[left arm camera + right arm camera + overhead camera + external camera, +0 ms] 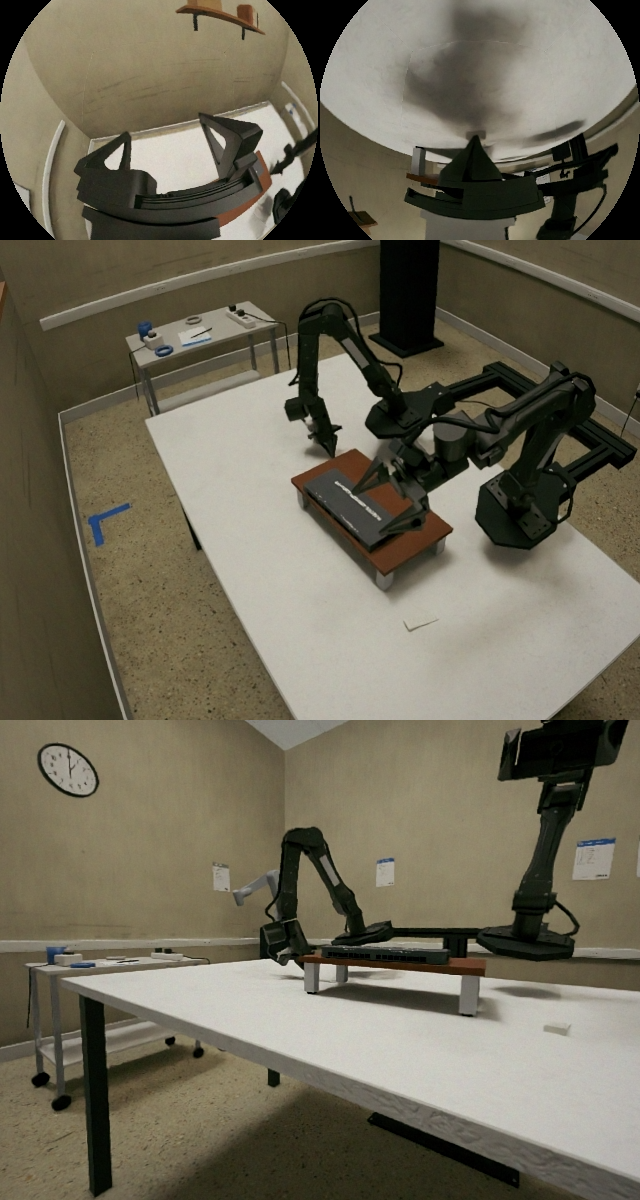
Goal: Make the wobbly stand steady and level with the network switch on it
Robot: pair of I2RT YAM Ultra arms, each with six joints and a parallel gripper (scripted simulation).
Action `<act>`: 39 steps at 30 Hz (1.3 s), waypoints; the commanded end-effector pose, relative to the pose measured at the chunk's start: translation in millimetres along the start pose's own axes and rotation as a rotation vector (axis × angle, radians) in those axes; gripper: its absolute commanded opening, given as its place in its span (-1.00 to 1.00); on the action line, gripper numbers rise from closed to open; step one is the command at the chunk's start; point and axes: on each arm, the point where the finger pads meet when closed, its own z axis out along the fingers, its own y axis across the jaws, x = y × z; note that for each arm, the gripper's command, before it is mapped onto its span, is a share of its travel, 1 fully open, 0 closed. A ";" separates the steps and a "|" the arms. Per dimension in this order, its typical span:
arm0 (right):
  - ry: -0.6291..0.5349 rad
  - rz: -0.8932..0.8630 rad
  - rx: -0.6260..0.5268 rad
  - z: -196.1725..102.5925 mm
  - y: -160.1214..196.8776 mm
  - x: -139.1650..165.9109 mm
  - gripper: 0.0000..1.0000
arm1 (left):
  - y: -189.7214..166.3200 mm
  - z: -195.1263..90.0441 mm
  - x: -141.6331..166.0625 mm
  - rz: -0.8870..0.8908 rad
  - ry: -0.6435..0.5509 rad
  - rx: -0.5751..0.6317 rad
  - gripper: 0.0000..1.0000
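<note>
The brown stand (408, 548) (467, 966) (240, 212) (422, 177) stands on light legs, with the dark network switch (330, 498) (385, 955) lying on top. I cannot tell whether it is level; its far-side feet are partly hidden. A pale wedge (421, 623) (557, 1028) lies on the table beyond the stand's near end. My left gripper (369, 513) (162, 126) is open and empty above the stand. My right gripper (333, 454) (476, 138) is shut, low beside the stand's other end. A small greyish block (476, 134) shows at its fingertips; contact is unclear.
The white table (320, 622) (248, 1009) carries both arm bases behind the stand. A side cart (178, 353) (38, 972) with small items stands beyond the table's far end. The left arm reaches over the stand.
</note>
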 end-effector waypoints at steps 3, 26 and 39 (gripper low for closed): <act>-0.008 -0.007 0.005 3.7 -2.5 5.0 -1.00 | -2.2 -5.8 -27.9 0.005 -0.069 0.004 1.00; -0.020 -0.012 -0.009 5.4 -0.4 14.1 -1.00 | -2.2 -5.8 -27.9 0.005 -0.069 0.004 1.00; -0.007 -0.008 0.007 11.7 -4.7 19.7 -1.00 | -2.2 -5.8 -27.9 0.005 -0.069 0.004 1.00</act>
